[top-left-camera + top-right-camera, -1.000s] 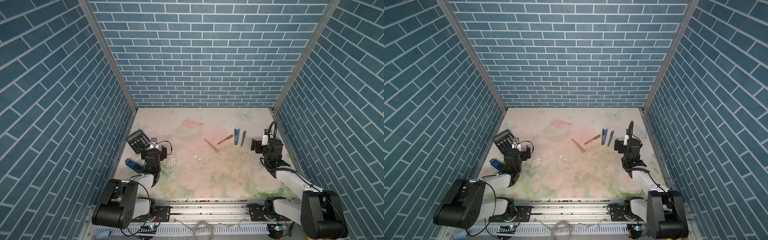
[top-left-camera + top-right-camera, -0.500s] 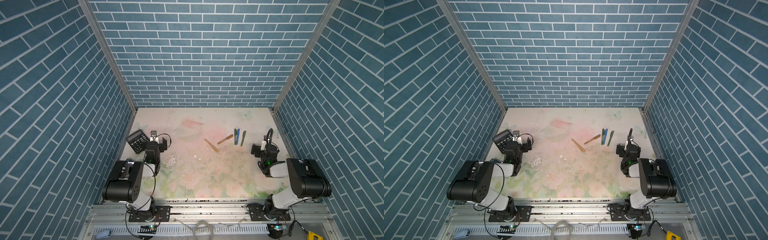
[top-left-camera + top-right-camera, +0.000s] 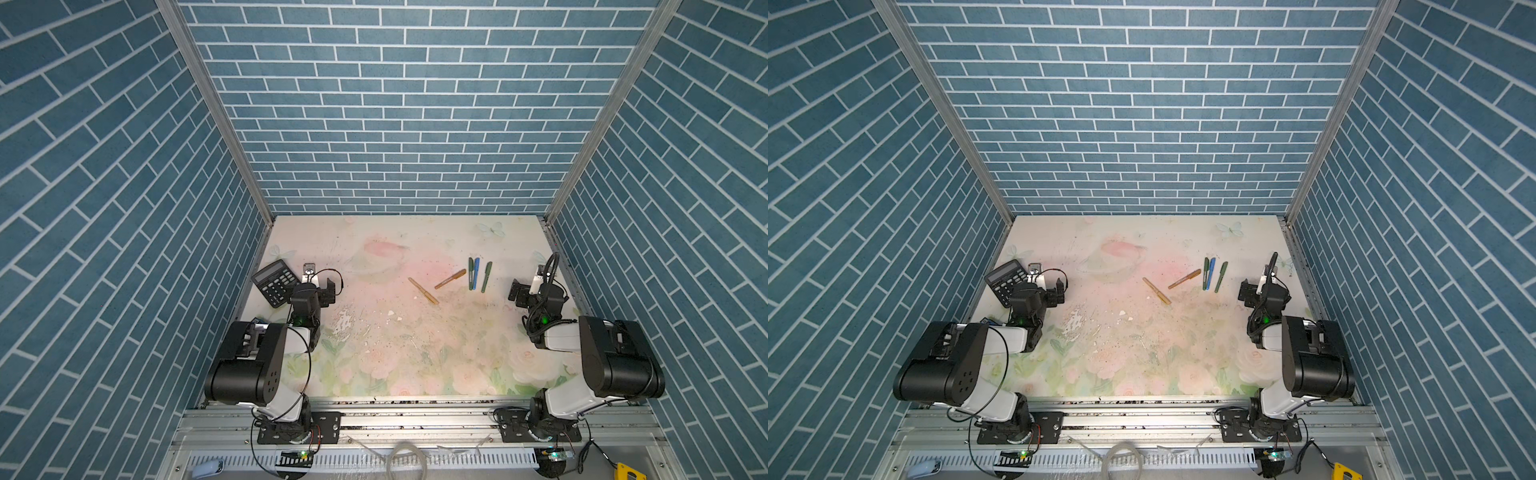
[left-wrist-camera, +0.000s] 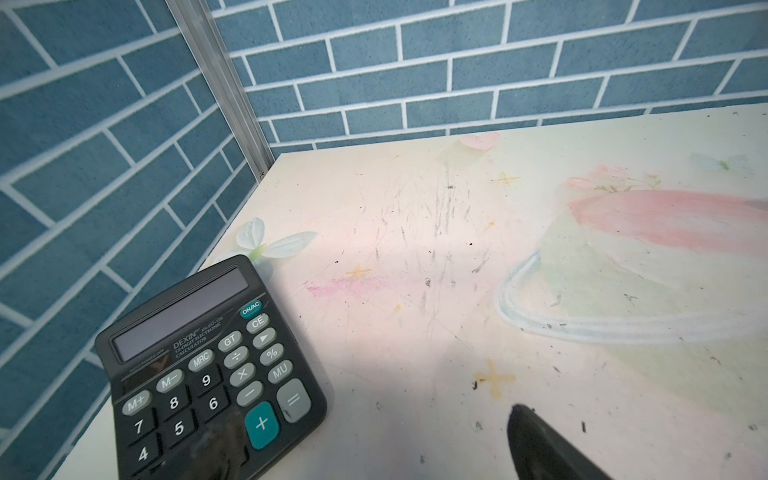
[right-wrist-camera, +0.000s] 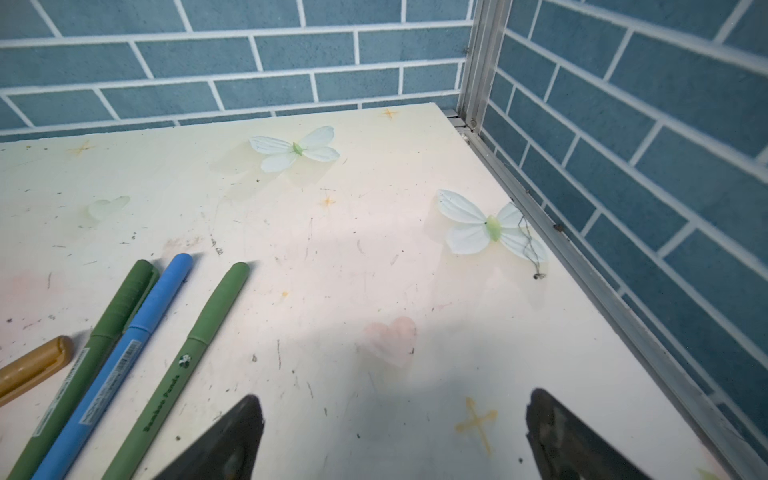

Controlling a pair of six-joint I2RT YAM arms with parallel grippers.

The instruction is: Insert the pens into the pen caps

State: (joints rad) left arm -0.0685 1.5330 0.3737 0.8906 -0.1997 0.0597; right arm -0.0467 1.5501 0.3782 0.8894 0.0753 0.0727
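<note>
Left arm (image 3: 249,365), right arm (image 3: 615,361) folded upward since earlier — jaws wide open, empty; pens (image 3: 476,273) untouched, calculator (image 3: 274,282) far-left

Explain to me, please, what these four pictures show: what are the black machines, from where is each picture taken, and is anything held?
The machines are two robot arms, one on the left, one on the right, fixed on a rail in front of the table. Each ends in a gripper with two fingers. Two pictures look down from overhead, nearly alike; two come from cameras on the wrists. On this flowered table lie a tan pen, a gold-brown pen, a dark green pen, a blue pen and a green pen, all nearer the right gripper, and a black calculator by the left gripper. Both grippers are open and hold nothing.
</note>
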